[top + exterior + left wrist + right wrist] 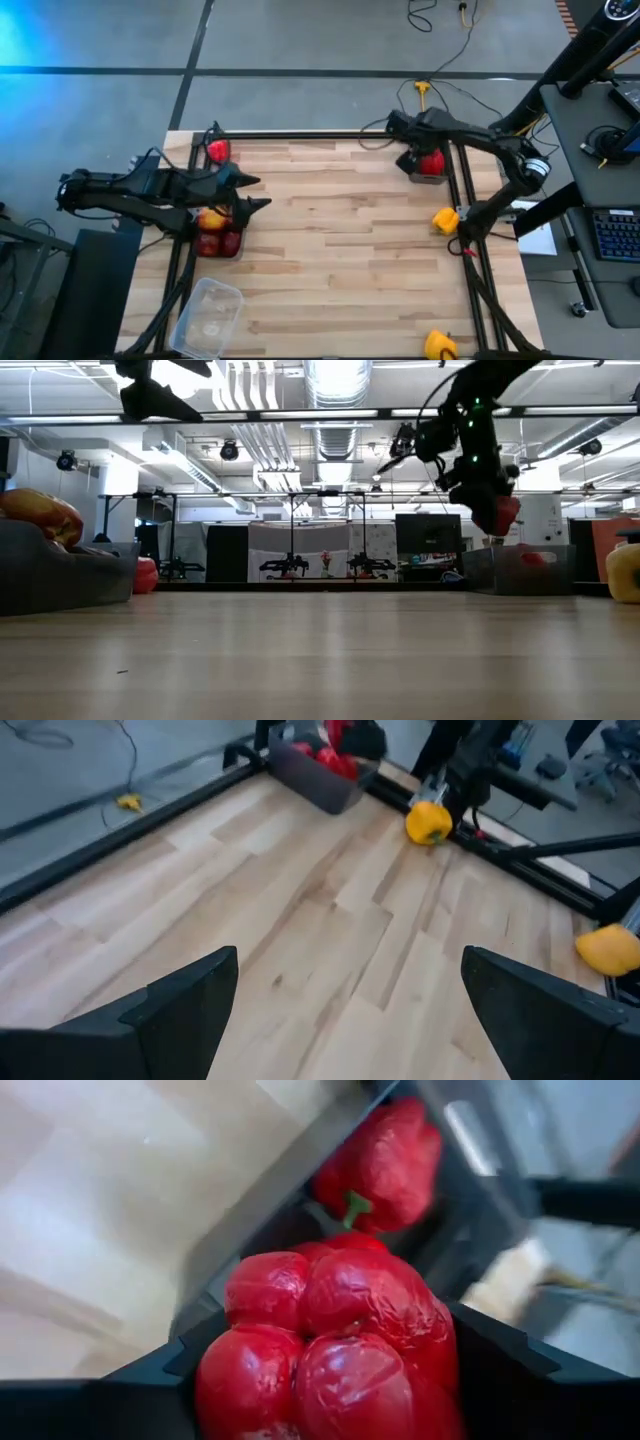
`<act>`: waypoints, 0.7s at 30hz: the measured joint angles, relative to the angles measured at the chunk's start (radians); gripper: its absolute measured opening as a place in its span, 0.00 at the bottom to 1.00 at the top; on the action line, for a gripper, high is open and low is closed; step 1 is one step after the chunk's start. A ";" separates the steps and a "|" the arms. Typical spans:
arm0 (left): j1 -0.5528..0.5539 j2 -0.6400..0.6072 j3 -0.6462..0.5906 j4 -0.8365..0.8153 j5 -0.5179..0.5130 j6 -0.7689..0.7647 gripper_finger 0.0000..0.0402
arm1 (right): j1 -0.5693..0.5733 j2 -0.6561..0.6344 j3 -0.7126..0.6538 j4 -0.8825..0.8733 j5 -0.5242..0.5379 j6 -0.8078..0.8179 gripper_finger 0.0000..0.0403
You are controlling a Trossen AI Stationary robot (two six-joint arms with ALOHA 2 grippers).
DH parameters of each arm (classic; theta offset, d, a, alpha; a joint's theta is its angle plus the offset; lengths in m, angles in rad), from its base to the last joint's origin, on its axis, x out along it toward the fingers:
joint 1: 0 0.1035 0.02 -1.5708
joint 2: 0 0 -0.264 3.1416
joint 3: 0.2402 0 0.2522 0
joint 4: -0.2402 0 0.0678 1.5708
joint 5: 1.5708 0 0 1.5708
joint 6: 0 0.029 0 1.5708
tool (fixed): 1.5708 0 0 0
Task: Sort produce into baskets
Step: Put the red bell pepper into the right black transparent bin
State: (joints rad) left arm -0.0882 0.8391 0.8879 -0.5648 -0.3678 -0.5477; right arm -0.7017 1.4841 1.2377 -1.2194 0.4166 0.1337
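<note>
Glossy lobed red pepper [330, 1350] gripped by right claw [428, 163] over dark tray [421, 177], left claw [252, 192] open.

A light wooden table [340, 250] stands on a grey floor [300, 40], with long ceiling lights [330, 415] glowing overhead.

Above the wooden table [320, 660], the right gripper [497, 512] hangs clamped on a red pepper [503, 515] over a dark grey tray [515, 570]. A yellow pepper [624, 572] sits beside it. Opposite, another tray [60, 575] holds produce [40, 515].
</note>
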 joint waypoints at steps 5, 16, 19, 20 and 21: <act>0.000 0.034 0.000 0.008 0.046 0.009 0.91 | -0.091 0.038 -0.001 0.057 -0.161 0.028 0.69; 0.130 0.061 0.153 -0.218 0.040 0.020 0.91 | -0.121 -0.010 0.004 -0.021 -0.168 0.087 0.90; 0.241 0.086 0.192 -0.307 0.043 0.065 0.91 | -0.082 -0.073 0.010 -0.024 -0.207 0.120 0.89; 0.281 0.095 0.198 -0.328 0.044 0.079 0.91 | -0.061 -0.098 0.012 -0.021 -0.214 0.138 0.89; 0.320 0.102 0.199 -0.340 0.045 0.091 0.91 | -0.036 -0.125 0.013 -0.020 -0.215 0.156 0.89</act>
State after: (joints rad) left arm 0.2319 0.9414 1.0866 -0.9048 -0.3233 -0.4567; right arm -0.7381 1.3588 1.2508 -1.2394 0.2015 0.2898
